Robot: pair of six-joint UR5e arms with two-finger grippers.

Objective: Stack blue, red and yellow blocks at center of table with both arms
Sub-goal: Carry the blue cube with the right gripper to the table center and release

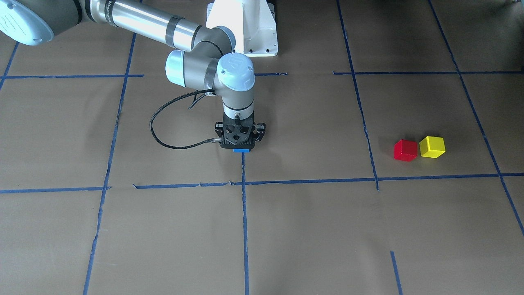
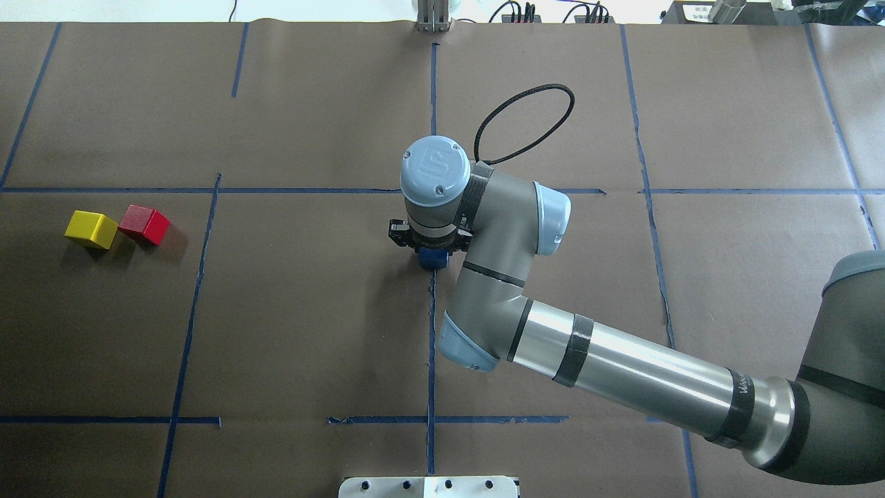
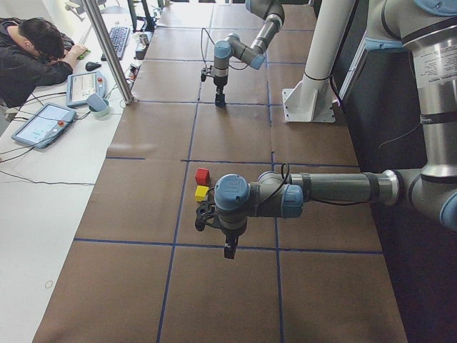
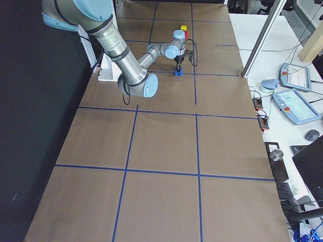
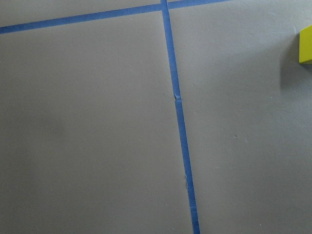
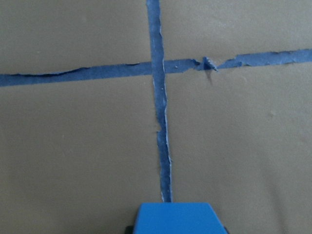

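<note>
Overhead, far left: yellow block [image 2: 90,229] and red block [image 2: 144,224] sit just beside each other. Mid-table: right gripper [image 2: 432,253] points straight down, jaws closed against the blue block [image 2: 433,260], which sits on a tape line [image 2: 431,332]. Left gripper [image 3: 228,249] shows only from the side; cannot tell its state.

Through the left wrist camera I saw mostly the brown paper-covered table [image 5: 92,146], filling nearly the whole picture. One long strip of blue tape [image 5: 182,141] ran from the top edge down to the bottom, with a small joint partway along it. A second strip of blue tape [image 5: 78,19] crossed it near the top. At the right edge, a yellow block [image 5: 306,45] was cut off by the frame, a soft shadow just beside it.
</note>
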